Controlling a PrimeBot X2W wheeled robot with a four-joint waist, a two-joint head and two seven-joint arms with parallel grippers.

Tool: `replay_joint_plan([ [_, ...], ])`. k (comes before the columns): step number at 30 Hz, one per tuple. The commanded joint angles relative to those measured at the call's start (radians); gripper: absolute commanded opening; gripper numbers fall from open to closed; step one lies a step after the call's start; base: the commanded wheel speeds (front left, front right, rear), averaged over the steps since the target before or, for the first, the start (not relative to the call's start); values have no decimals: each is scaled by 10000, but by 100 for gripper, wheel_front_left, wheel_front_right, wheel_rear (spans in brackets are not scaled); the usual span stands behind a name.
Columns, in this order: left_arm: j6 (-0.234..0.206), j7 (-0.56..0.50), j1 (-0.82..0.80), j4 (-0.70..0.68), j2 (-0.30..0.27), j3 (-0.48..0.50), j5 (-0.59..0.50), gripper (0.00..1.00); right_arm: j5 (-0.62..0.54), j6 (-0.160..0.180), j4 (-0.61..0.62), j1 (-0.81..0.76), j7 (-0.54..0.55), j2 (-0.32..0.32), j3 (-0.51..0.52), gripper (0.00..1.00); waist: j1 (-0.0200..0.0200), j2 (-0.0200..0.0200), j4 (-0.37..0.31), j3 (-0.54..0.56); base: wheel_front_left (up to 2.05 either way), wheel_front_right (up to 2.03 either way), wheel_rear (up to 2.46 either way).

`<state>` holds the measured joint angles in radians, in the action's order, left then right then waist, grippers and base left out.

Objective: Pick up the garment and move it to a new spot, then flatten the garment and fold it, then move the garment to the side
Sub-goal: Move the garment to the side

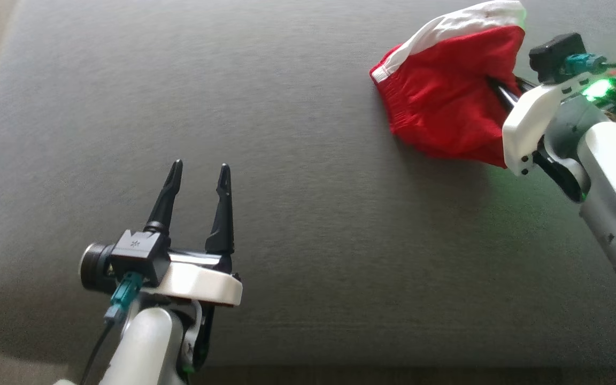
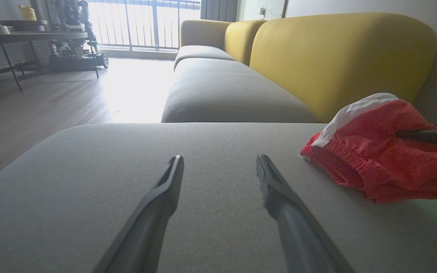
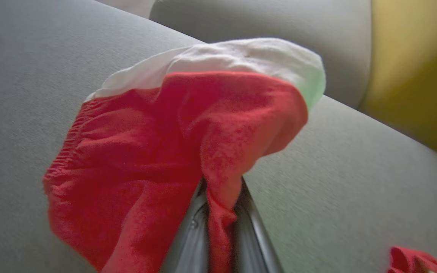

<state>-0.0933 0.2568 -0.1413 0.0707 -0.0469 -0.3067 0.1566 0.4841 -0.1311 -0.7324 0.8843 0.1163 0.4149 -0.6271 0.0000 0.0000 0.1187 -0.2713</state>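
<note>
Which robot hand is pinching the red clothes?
The right gripper: its fingers are shut on a fold of the red-and-white garment. The left gripper is open over bare grey cushion.

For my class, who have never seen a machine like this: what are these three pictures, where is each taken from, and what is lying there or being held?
It is a two-armed robot. One picture looks down from its head; the other two come from cameras on each wrist, looking along the fingers. The surface is a grey sofa cushion. The left gripper hovers open and empty. The right gripper is shut on a red and white garment, pinching a fold of cloth.
</note>
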Motion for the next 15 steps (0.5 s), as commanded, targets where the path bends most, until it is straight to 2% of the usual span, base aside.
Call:
replay_joint_plan([
  [1,98,49,-437,-270,-33,370,-198,100,201,4,521,231,91,318,-303,0,0,0,-1026,14,0,0,0],
  [7,285,49,-702,-182,-33,460,-390,100,376,4,1467,646,340,1311,-1505,0,0,0,-2385,-336,0,0,0],
  [15,603,49,-1282,-31,-33,128,-694,100,389,4,1657,1273,138,2874,-2178,0,0,0,-3140,-1040,0,0,0],
])
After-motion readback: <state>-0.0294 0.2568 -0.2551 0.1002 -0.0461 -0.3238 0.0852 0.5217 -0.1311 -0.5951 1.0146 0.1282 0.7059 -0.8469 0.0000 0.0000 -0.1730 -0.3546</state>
